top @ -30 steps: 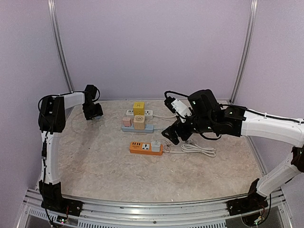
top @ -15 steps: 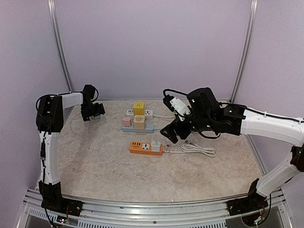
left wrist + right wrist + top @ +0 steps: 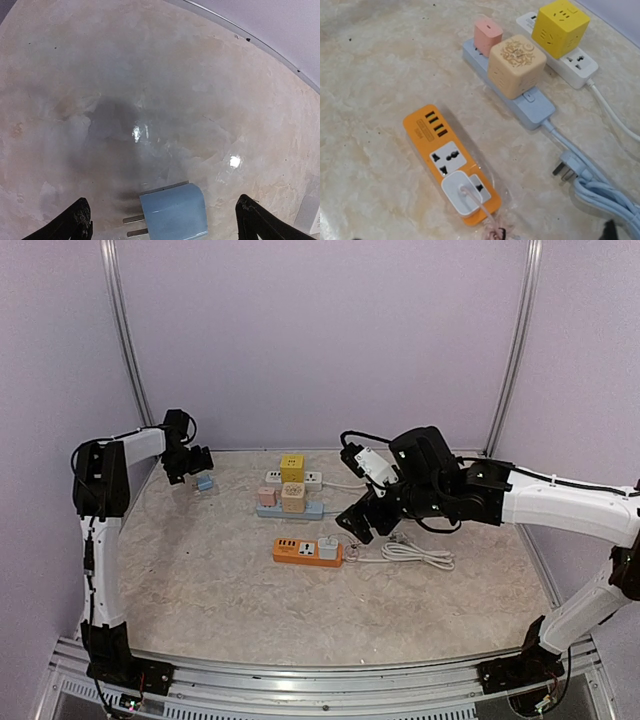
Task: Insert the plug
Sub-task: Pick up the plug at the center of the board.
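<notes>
Seen from overhead, two robot arms reach over a pale marbled tabletop (image 3: 220, 590). The left pincer (image 3: 192, 468) hangs at the far left corner, with a small blue plug (image 3: 204, 482) lying on the surface just beside it. The right pincer (image 3: 358, 525) hovers right of centre, near an orange power strip (image 3: 307, 552) and a coiled white cable (image 3: 415, 555).

The left wrist camera adds what the overhead view cannot show. The blue plug (image 3: 174, 209) lies on its side with its metal prongs pointing left in that view. The left pincer (image 3: 164, 220) is spread wide, and its black fingertips (image 3: 80, 222) stand on either side of the plug, clear of it. The plug is not held.

The right wrist camera looks down on the strips in detail. The orange power strip (image 3: 452, 160) carries a white plug (image 3: 462, 192) at its near end. Behind it, a blue-grey power strip (image 3: 520, 97) holds a pink adapter (image 3: 488, 36) and a tan cube (image 3: 516, 65). A white power strip (image 3: 575, 60) holds a yellow cube (image 3: 560, 21). Only the tips of the right pincer show at the bottom edge, set far apart and holding nothing.
</notes>
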You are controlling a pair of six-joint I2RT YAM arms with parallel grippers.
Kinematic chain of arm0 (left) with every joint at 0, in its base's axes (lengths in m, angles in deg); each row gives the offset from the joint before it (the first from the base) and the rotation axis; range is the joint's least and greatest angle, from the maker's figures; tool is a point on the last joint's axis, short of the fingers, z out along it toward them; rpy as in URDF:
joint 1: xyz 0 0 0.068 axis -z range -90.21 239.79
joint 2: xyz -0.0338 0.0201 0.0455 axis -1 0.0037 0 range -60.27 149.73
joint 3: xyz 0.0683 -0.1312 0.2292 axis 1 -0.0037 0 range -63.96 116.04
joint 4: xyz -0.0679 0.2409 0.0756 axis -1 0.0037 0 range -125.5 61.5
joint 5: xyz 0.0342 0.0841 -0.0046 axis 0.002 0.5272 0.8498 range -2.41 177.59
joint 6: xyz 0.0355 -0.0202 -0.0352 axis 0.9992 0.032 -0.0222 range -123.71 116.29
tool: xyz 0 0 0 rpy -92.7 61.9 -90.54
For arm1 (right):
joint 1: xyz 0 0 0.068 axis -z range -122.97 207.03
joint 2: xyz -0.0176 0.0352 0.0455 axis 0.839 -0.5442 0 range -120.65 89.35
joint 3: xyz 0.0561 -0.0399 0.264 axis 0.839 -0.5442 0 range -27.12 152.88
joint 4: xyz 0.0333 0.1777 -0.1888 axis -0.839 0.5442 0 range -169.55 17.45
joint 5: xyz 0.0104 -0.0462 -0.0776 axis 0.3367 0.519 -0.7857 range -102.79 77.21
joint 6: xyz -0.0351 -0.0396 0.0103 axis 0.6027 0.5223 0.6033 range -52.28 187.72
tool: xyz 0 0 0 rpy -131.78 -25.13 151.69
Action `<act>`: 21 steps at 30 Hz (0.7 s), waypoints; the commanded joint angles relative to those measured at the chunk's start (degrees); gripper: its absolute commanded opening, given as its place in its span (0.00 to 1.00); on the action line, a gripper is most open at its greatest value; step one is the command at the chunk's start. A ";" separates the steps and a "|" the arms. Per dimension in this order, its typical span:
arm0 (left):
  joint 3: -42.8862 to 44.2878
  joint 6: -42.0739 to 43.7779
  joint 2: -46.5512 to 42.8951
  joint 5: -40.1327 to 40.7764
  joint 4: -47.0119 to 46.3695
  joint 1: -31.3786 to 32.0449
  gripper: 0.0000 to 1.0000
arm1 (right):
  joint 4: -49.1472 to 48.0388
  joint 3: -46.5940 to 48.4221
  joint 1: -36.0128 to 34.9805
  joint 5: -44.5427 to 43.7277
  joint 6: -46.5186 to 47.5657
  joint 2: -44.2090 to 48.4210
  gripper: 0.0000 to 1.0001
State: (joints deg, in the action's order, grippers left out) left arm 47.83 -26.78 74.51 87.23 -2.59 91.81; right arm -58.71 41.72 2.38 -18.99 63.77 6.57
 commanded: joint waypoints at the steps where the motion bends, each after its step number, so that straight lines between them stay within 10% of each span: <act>1: 2.89 1.78 2.66 -1.30 2.52 1.33 0.96 | 1.16 2.33 -0.72 0.20 0.40 -0.88 1.00; 13: 6.94 1.58 6.50 1.83 8.08 2.29 0.88 | 0.88 2.69 -0.98 0.27 0.11 -0.81 1.00; 21: 6.75 1.45 6.55 1.16 7.76 2.75 0.54 | 0.91 2.77 -1.45 0.01 0.01 -0.68 1.00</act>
State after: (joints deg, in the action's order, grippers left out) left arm 53.65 -25.78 79.67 88.06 3.92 94.02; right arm -58.23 43.60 1.65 -18.99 63.84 5.94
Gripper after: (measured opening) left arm 0.614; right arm 0.997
